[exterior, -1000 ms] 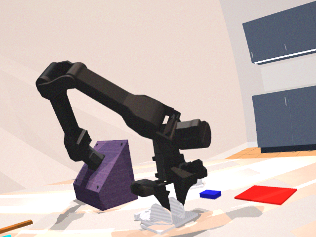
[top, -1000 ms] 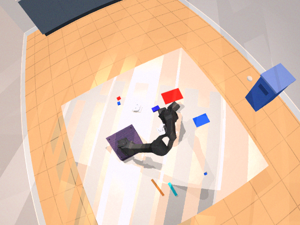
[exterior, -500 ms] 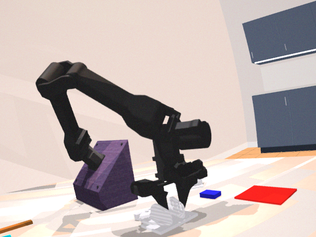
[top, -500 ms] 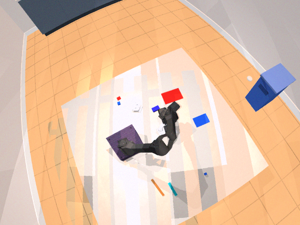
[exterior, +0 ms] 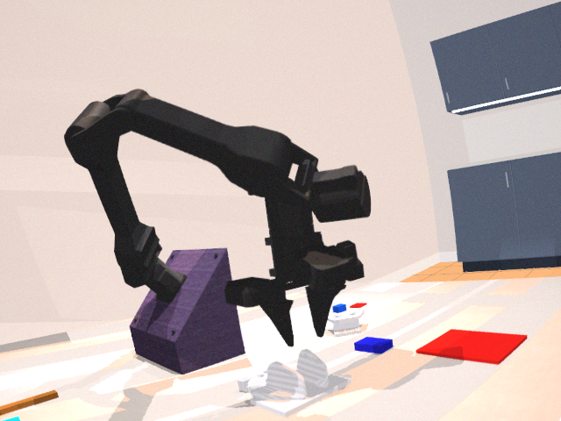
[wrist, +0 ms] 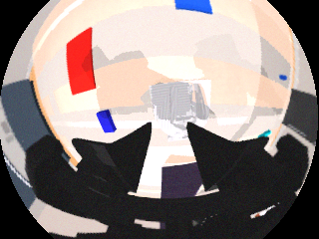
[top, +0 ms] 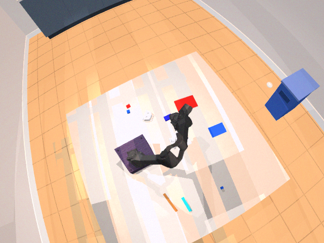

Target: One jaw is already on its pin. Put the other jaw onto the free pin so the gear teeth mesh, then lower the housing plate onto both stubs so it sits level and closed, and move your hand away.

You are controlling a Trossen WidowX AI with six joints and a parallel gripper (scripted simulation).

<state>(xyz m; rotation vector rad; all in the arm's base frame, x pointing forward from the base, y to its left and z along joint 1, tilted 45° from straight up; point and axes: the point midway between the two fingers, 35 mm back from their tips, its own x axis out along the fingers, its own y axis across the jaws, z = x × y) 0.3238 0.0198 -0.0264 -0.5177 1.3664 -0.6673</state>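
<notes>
My gripper [exterior: 306,340] [wrist: 168,124] is open and empty, pointing down above the white jaw assembly. Two pale ridged jaws [exterior: 284,381] [wrist: 171,102] stand side by side, with a gap between their upper ends, on a flat white base [exterior: 286,406]. The fingertips are clear of them. The pins, and how the gear teeth meet, cannot be made out. The white housing plate [top: 148,115] [exterior: 345,320] stands apart from the base, farther back in the exterior view.
A dark blue block [top: 167,117] [exterior: 373,345] [wrist: 106,120] and a red plate [top: 183,100] [exterior: 471,347] [wrist: 81,62] lie near the gripper. A purple wedge [top: 142,142] [exterior: 206,342] stands at the arm's base. Orange [top: 170,202] and cyan [top: 186,204] bars lie on the floor.
</notes>
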